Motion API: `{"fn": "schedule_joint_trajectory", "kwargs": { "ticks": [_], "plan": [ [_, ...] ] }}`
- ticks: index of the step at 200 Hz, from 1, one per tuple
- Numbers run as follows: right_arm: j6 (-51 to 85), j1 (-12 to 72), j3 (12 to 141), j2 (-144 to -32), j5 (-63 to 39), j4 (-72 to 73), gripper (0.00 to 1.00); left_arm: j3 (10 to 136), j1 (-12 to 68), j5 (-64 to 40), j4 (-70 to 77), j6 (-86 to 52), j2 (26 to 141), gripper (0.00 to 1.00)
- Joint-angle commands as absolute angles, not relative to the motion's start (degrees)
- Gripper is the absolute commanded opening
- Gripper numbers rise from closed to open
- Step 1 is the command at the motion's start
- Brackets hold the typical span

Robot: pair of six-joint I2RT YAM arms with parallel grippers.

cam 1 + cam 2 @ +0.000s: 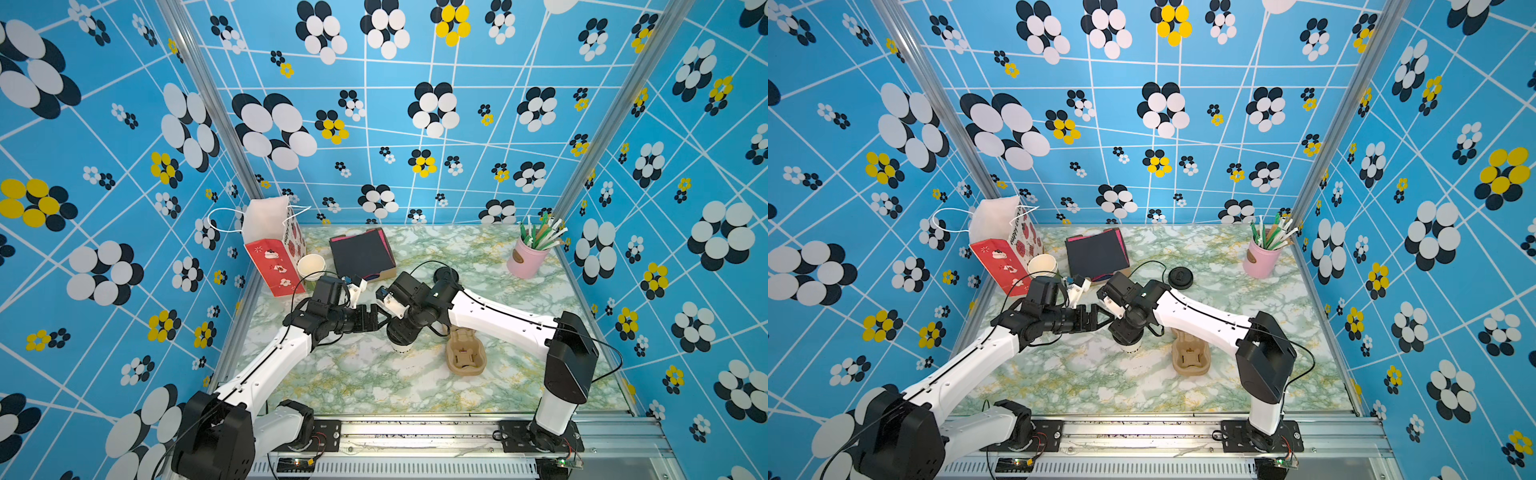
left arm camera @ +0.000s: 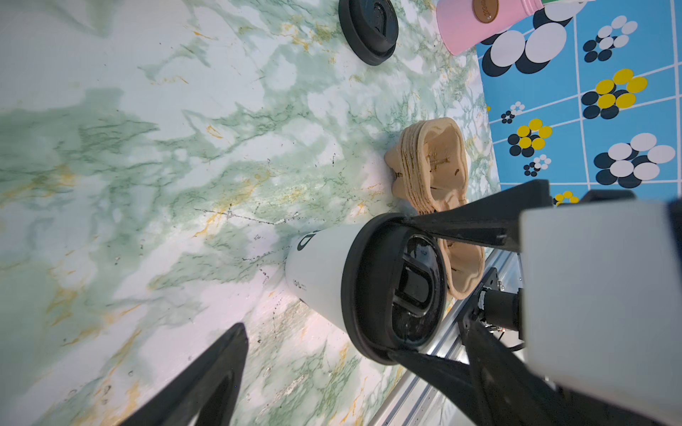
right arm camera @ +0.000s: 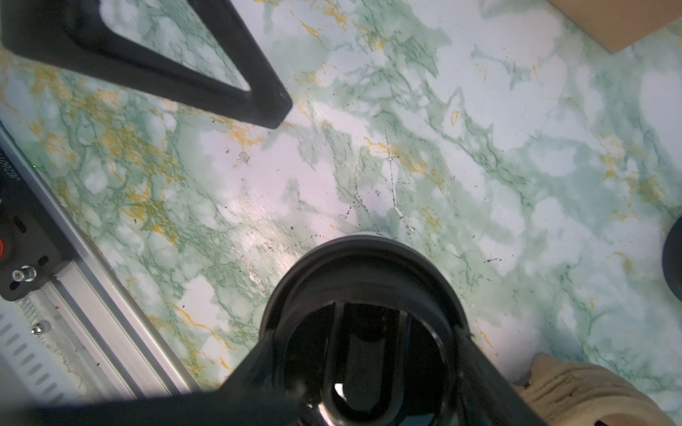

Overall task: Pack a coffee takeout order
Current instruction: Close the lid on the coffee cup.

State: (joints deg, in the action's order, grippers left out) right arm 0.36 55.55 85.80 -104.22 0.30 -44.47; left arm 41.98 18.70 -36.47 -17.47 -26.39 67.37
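Closest to the lens, met the round black lid [image 3: 363, 324], seated on the white paper cup [image 2: 321, 269] (dark lettering on its side). Found the right end effector [image 2: 398, 288] pinching that lid across its rim, cup upright on the worktop [image 2: 147, 184] near the middle. Saw the left end effector [image 1: 383, 320] at the cup's 9 o'clock, spread wide, gripping nothing, one fingertip [image 3: 258, 99] clear of the cup. Spotted the black napkin [image 1: 361, 253] lying flat at 11 o'clock, a second black lid [image 1: 446, 275] at 1 o'clock, and the pulp cup carrier [image 1: 465, 353] just beside at 3 o'clock.
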Motion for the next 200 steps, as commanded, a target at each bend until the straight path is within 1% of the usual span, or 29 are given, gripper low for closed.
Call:
{"fn": "schedule_joint_trajectory", "kwargs": {
  "ticks": [1, 78, 142, 181, 200],
  "plan": [
    [-0.6, 56.2, 78.1, -114.3, 0.0, -53.3, 0.63, 41.1, 18.4, -38.0, -16.3, -26.3, 68.8, 0.93],
    [-0.4, 56.1, 78.9, -114.4, 0.0, -53.4, 0.64, 41.4, 21.1, -36.7, -17.3, -25.5, 73.0, 0.91],
    [0.0, 56.1, 79.6, -114.1, 0.0, -53.0, 0.64, 44.3, 23.6, -29.2, -25.7, -21.4, 75.5, 0.9],
    [0.8, 55.7, 79.3, -113.3, 0.0, -52.2, 0.68, 45.3, 24.4, -25.0, -29.3, -20.2, 76.1, 0.89],
    [1.6, 55.2, 79.0, -112.2, 0.0, -51.3, 0.68, 45.7, 24.9, -23.7, -30.4, -19.8, 76.4, 0.89]
  ]
}}
